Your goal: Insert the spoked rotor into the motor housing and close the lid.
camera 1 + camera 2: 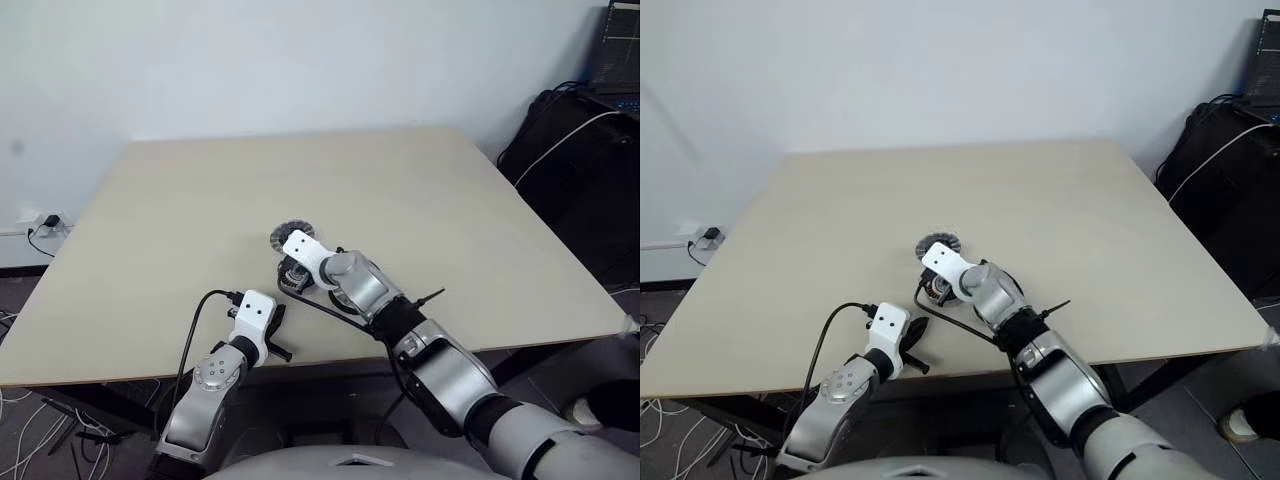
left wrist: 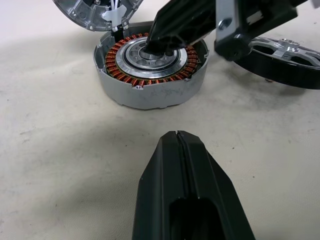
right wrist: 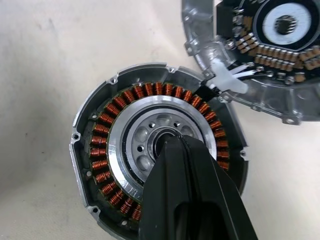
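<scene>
Your right gripper (image 3: 177, 142) has its 2 fingers pressed together, tips poking down into the centre hole of the motor housing (image 2: 150, 70). It isn't carrying anything that you can see, just sitting closed with its tip in that bore. In the right wrist view the black fingers cover the near side of the housing, with the ring of copper windings (image 3: 107, 145) and the silvery inner ring around the tip.

The housing itself sits open on the beige table (image 1: 400, 200), a short grey cup with copper coils all round its inside (nice clear look at it from the left wrist view). Leaning on the housing's rim, on the side away from your left arm, is a round grey part with a circuit board (image 3: 270, 50) on its inner face and white wires running from it to the housing rim. Whether that is the lid, you can't tell from these shots.

The spoked rotor (image 2: 287, 55) lies flat on the table just beside the housing, a black ring with silver spokes and a hub in the middle, partly behind the right gripper in the left wrist view.

Your left gripper (image 2: 177, 137) is also fully closed with nothing in it, its 2 fingers meeting in a thin seam. It points toward the housing but stays apart from it, near the table's front edge (image 1: 300, 365).
</scene>
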